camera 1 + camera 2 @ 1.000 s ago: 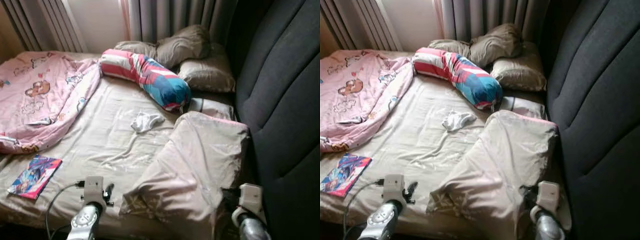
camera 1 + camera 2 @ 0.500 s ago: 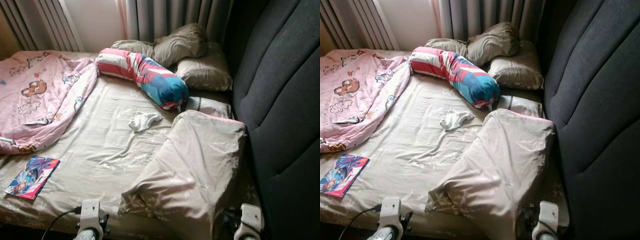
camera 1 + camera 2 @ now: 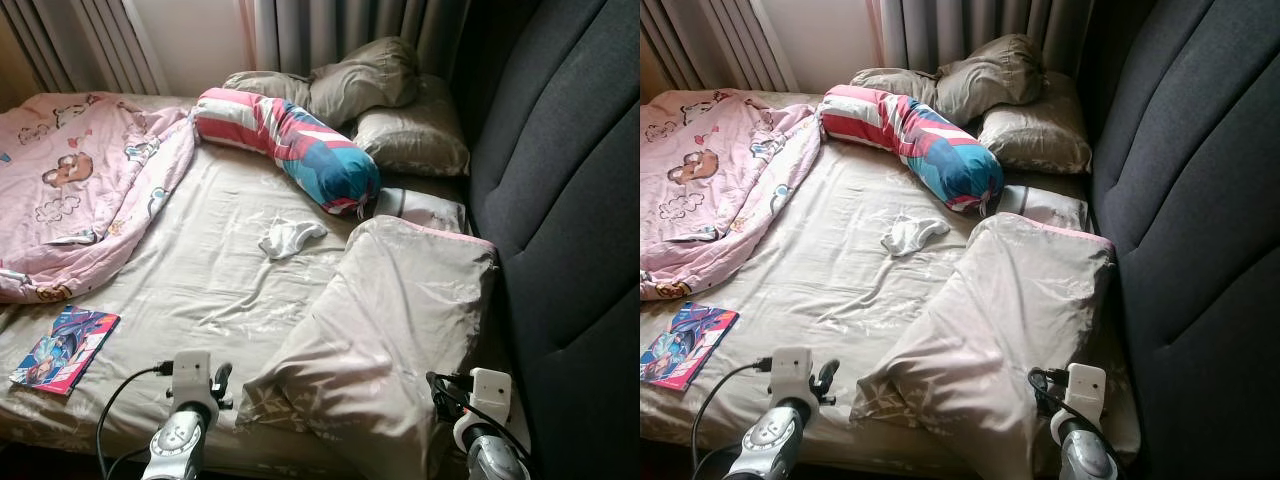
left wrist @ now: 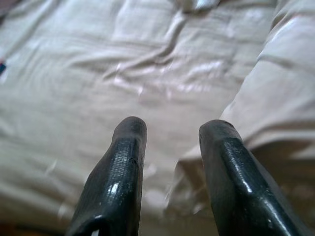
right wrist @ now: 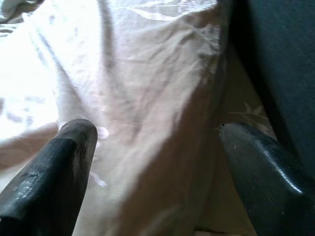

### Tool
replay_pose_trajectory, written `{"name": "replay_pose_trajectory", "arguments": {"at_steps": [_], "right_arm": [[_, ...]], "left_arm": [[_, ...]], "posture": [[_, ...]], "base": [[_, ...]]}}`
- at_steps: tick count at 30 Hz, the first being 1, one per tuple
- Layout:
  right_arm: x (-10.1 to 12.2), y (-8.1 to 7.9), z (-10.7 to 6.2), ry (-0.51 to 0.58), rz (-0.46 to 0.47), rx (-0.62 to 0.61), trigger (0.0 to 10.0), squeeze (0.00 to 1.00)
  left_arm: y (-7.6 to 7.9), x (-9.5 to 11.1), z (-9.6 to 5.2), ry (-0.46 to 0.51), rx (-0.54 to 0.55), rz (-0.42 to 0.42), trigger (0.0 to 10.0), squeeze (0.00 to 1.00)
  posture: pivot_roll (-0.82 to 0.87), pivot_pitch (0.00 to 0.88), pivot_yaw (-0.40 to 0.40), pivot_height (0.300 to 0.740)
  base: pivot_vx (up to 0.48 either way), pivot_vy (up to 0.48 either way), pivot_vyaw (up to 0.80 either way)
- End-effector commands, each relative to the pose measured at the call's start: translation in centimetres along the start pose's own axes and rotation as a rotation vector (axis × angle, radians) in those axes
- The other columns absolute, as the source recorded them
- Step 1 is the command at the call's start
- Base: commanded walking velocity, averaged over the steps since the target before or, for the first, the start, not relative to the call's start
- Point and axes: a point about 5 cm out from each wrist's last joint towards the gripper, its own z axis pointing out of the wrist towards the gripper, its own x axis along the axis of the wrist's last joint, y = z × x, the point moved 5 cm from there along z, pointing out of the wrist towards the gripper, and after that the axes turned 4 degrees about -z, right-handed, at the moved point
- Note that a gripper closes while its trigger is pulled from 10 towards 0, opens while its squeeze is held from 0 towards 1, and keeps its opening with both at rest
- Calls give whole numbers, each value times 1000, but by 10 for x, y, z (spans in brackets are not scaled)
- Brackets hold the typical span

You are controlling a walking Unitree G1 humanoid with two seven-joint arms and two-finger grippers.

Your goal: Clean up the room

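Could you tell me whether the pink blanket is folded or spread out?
Spread out: the pink blanket lies loosely, a little rumpled, on the bed's far left side.

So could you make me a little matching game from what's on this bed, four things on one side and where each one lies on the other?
Things:
1. pink cartoon-print quilt
2. small white crumpled cloth
3. colourful thin comic book
4. striped red, white and blue bolster

Places:
A. near the bed's front edge, on the robot's left
B. middle of the beige bed sheet
C. spread over the far left part of the bed
D. lying in front of the brown pillows by the curtains

Pairs: 1-C, 2-B, 3-A, 4-D
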Motion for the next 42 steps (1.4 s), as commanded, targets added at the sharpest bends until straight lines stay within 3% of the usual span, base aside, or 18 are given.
{"name": "replay_pose_trajectory", "arguments": {"at_steps": [1, 3, 12, 19, 23, 28, 36, 42], "right_arm": [[-9, 6, -4, -24, 1, -12, 10000, 0], [-10, 4, -4, -32, -40, 0, 10000, 0], [-8, 0, -4, -18, -48, 16, 10000, 0], [-10, -4, -4, -33, -35, 28, 10000, 0], [-8, -9, -3, -20, -43, 50, 10000, 0], [-6, -10, -2, -18, -37, 48, 10000, 0], [9, -16, 1, 46, -11, 76, 10000, 0], [37, -14, 3, 186, 50, 63, 10000, 0]], "left_arm": [[4, 2, 0, 14, -18, 6, 10000, 0], [10, 9, 2, 42, -43, 4, 10000, 0], [22, 31, 7, 125, -94, 14, 10000, 0], [26, 37, 8, 152, -116, 15, 10000, 0], [31, 40, 8, 159, -143, 13, 10000, 0], [32, 46, 10, 180, -142, 6, 10000, 0], [34, 65, 13, 240, -142, -5, 10000, 0], [38, 75, 14, 275, -155, -1, 10000, 0]], "posture": [[-127, 90, -21, 690], [-128, 91, -22, 675], [-125, 92, -21, 671], [-123, 91, -18, 671], [-123, 92, -16, 638], [-122, 99, -17, 638], [-116, 112, -20, 638], [-118, 117, -17, 638]], "base": [[0, 0, 0], [0, 0, 0], [0, 0, 0], [0, 0, 0], [0, 0, 0], [0, 0, 0], [0, 0, 0], [0, 0, 0]]}}
